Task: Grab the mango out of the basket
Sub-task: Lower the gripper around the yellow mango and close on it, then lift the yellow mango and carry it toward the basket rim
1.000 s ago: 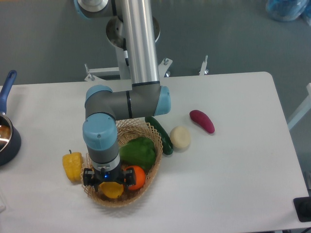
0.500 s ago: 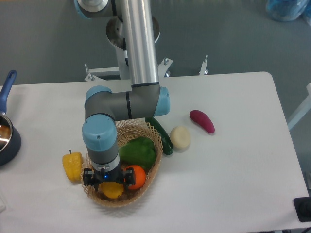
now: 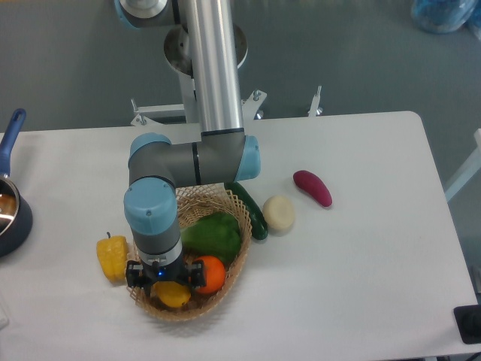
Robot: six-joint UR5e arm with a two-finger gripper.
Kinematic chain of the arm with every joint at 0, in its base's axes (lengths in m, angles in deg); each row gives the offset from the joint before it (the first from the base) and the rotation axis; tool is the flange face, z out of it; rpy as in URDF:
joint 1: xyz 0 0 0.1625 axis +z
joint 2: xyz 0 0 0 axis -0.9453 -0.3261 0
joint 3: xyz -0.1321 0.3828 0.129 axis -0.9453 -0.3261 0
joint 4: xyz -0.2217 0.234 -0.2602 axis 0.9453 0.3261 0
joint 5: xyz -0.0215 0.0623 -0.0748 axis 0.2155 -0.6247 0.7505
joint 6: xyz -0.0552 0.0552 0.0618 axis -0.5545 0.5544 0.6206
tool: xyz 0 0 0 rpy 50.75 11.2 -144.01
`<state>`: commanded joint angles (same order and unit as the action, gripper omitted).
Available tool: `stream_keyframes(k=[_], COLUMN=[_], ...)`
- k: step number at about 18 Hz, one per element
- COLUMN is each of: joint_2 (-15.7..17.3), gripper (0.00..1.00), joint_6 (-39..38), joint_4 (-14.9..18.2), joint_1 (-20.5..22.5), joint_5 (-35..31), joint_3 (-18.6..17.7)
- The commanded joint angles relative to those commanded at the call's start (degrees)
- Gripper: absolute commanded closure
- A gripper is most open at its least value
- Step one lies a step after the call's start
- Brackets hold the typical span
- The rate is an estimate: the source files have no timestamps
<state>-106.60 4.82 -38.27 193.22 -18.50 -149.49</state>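
Camera view from above, white table (image 3: 361,286) with rounded corners, grey floor (image 3: 338,53) behind it. Far left edge: dark pot (image 3: 11,218) with a blue handle, partly cut off by the frame. Next, yellow bell pepper (image 3: 112,257) lying on the table just beside the left rim of the basket (image 3: 239,207). Basket is tan wicker, sits left of table centre. Arm (image 3: 214,68) comes down from the top, silver tube, grey-and-blue joints, wrist pointing straight down over the front-left part of the basket. Gripper (image 3: 164,280) is low inside the basket, right over the mango (image 3: 173,294); only the front part of the mango shows below the black gripper body. Fingers sit to either side of the mango top, but the jaws are still open, not clamped on it. Orange (image 3: 209,274) touches the mango's right side, also in the basket. Green pepper (image 3: 212,235) fills the back of the basket. Cucumber (image 3: 250,210) lies diagonal against the basket's right rim, on the table. Pale round vegetable (image 3: 278,213) just right of it. Purple eggplant (image 3: 312,187) further right, apart. Metal mount bracket (image 3: 255,101) at the table's back edge. Blue plastic item (image 3: 443,15) in the top-right corner, on the floor. Dark object (image 3: 467,323) at the bottom-right edge.
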Motion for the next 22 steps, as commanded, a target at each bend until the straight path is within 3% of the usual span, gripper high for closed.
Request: stream_keyframes(k=[3, 9, 10, 14, 19, 22], joint_2=[0.1, 0.6, 0.6, 1.8, 7.8, 8.2], gripper=[0.2, 0.82, 0.87, 0.87, 0.87, 0.87], joint_6=[0.0, 0.0, 0.1, 1.7, 9.3, 11.8], joint_4=[0.0, 0.0, 0.0, 0.1, 0.7, 0.6], joint_1=[0.0, 0.0, 0.0, 0.1, 0.4, 0.7], joint_5=[-0.1, 0.0, 0.1, 0.2, 0.2, -0.1], joint_3=[-0.3, -0.3, -0.2, -0.1, -0.4, -0.3])
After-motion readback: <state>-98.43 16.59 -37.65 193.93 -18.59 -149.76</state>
